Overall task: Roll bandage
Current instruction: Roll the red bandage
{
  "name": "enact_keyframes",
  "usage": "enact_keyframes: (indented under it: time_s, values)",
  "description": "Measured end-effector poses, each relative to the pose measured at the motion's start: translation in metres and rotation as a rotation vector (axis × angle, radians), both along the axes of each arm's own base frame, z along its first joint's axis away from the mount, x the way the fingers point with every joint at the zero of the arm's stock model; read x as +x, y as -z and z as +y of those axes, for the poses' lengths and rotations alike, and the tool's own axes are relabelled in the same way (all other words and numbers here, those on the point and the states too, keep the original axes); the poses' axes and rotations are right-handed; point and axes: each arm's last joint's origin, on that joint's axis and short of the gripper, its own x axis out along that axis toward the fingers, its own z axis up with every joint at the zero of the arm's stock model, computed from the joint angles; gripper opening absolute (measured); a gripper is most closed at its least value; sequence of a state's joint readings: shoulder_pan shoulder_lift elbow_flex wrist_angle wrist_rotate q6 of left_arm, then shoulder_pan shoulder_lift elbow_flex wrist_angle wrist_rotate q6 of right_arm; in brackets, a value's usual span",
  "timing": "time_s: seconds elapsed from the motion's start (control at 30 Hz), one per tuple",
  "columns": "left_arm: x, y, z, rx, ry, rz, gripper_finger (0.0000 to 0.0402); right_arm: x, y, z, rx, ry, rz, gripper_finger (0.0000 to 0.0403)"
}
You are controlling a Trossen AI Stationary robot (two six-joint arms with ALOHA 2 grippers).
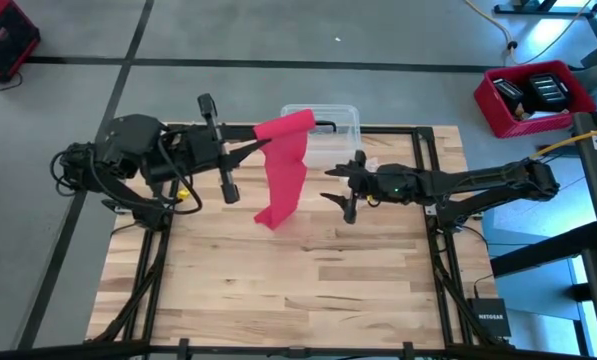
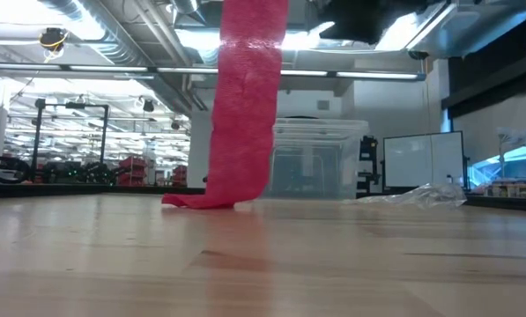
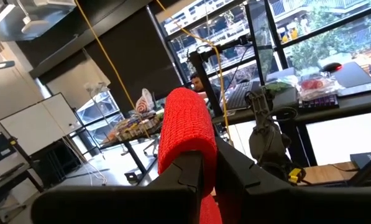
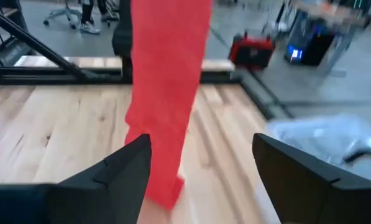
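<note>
Two jaws noted. My left gripper (image 1: 250, 143) is clamped on the top end of the bandage (image 1: 284, 168), holding it raised so the red strip hangs straight, its lower end crumpled on the surface (image 1: 308, 290) in front of the clear plastic box (image 1: 330, 137). My right gripper (image 1: 344, 189) stands beside the hanging strip with jaws wide apart, touching nothing. Judgement: the strip is held high to keep it taut and accessible; its upper part is already wound into a roll. Crinkled wrapper (image 2: 418, 195) lies aside.
</note>
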State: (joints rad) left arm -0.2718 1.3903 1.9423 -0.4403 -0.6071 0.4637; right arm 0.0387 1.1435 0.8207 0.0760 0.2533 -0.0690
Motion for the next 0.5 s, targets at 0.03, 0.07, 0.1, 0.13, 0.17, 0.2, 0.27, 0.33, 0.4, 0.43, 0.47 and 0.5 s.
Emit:
enact_keyframes:
  time_s: [0.03, 0.07, 0.1, 0.13, 0.17, 0.2, 0.27, 0.33, 0.4, 0.43, 0.47, 0.5]
  values:
    - [0.0000, 0.0001, 0.0000, 0.000, 0.000, 0.001, 0.0017, 0.0005, -0.0019, 0.0000, -0.015, -0.004, -0.017, 0.0282]
    - [0.0000, 0.0001, 0.0000, 0.000, 0.000, 0.001, 0.0017, 0.0008, -0.0034, 0.0000, -0.019, -0.004, -0.032, 0.0282]
    - [0.0000, 0.0002, 0.0000, 0.001, 0.000, 0.002, 0.0017, 0.0009, -0.0043, 0.0000, -0.020, -0.005, -0.041, 0.0282]
    - [0.0000, 0.0003, 0.0000, 0.001, 0.000, 0.003, 0.0017, 0.0010, -0.0050, 0.0000, -0.020, -0.005, -0.048, 0.0282]
    - [0.0001, 0.0005, 0.0000, 0.002, 0.000, 0.006, 0.0017, 0.0012, -0.0058, 0.0000, -0.027, -0.006, -0.055, 0.0282]
    - [0.0001, 0.0008, 0.0000, 0.002, 0.000, 0.009, 0.0017, 0.0013, -0.0063, 0.0000, -0.033, -0.007, -0.059, 0.0282]
    - [0.0002, 0.0020, -0.0001, 0.006, 0.000, 0.021, 0.0017, 0.0011, -0.0060, 0.0000, -0.036, -0.008, -0.054, 0.0282]
    - [0.0003, 0.0029, -0.0001, 0.008, 0.000, 0.030, 0.0017, 0.0010, -0.0048, 0.0000, -0.037, -0.008, -0.041, 0.0282]
    - [0.0003, 0.0029, -0.0001, 0.008, 0.000, 0.030, 0.0017, 0.0009, -0.0044, 0.0000, -0.038, -0.009, -0.038, 0.0282]
    - [0.0003, 0.0029, -0.0001, 0.008, 0.000, 0.030, 0.0017, 0.0009, -0.0044, 0.0001, -0.044, -0.011, -0.036, 0.0282]
    - [0.0003, 0.0028, -0.0001, 0.008, 0.000, 0.030, 0.0017, 0.0009, -0.0042, 0.0001, -0.055, -0.014, -0.032, 0.0282]
    - [0.0003, 0.0028, -0.0001, 0.008, 0.000, 0.030, 0.0017, 0.0009, -0.0041, 0.0001, -0.060, -0.015, -0.029, 0.0282]
